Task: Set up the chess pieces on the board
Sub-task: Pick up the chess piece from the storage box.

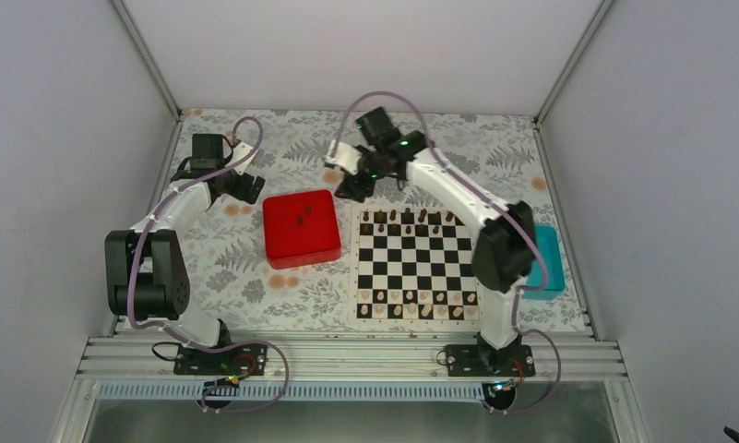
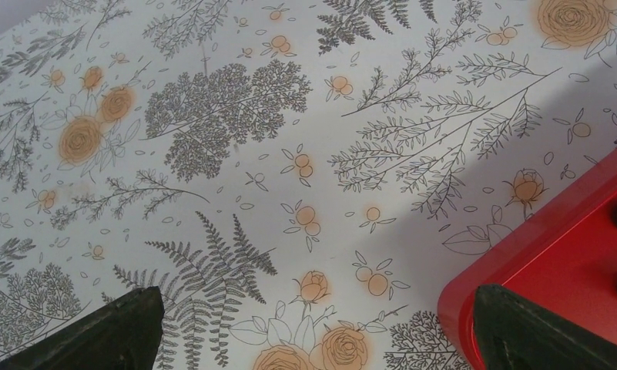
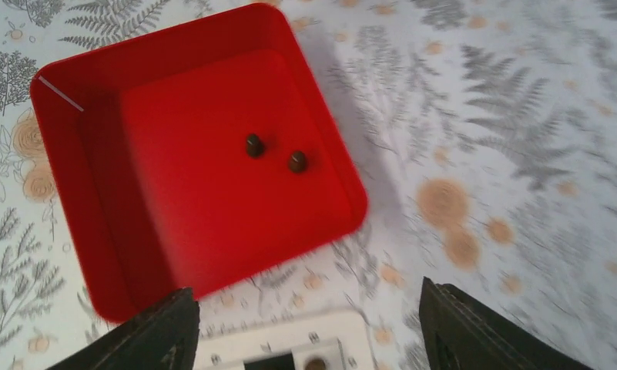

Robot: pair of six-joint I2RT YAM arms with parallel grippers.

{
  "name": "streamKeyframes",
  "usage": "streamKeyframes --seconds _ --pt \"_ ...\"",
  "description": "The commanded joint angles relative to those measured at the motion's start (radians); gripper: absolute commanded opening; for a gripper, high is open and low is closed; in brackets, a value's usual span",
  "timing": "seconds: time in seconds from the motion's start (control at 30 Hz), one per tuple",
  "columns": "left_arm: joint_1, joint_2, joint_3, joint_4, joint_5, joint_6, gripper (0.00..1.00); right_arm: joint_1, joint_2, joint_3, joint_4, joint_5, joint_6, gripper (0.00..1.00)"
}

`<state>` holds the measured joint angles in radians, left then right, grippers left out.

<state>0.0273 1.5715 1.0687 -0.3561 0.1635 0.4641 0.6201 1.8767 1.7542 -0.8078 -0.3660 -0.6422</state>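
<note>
The board (image 1: 411,268) lies right of centre, with dark chess pieces (image 1: 408,220) along its far rows and pale pieces along the near rows. Two more dark pieces (image 3: 254,145) lie in the red tray (image 3: 89,193). My right gripper (image 1: 353,190) hangs open above the board's far left corner (image 3: 290,343), between board and tray, with nothing between its fingers (image 3: 155,335). My left gripper (image 1: 245,188) stands open over the flowered cloth just beyond the tray's far left corner (image 2: 551,247), also empty.
A teal tray (image 1: 545,261) sits at the board's right edge, partly behind the right arm. Enclosure walls close in the back and both sides. Flowered cloth (image 2: 290,154) covers the table.
</note>
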Motion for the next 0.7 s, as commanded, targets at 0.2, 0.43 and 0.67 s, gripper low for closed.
streamKeyframes --seconds 0.2,0.43,0.67 --pt "0.008 -0.016 -0.011 0.001 0.031 0.019 0.99 0.194 0.371 0.314 -0.030 0.123 0.015 0.82" --pt "0.008 -0.021 -0.013 0.003 0.029 0.022 0.99 0.222 0.521 0.440 -0.010 0.162 0.022 0.83" --pt "0.010 -0.018 -0.018 0.009 0.029 0.024 0.99 0.225 0.571 0.441 0.001 0.168 0.020 0.83"
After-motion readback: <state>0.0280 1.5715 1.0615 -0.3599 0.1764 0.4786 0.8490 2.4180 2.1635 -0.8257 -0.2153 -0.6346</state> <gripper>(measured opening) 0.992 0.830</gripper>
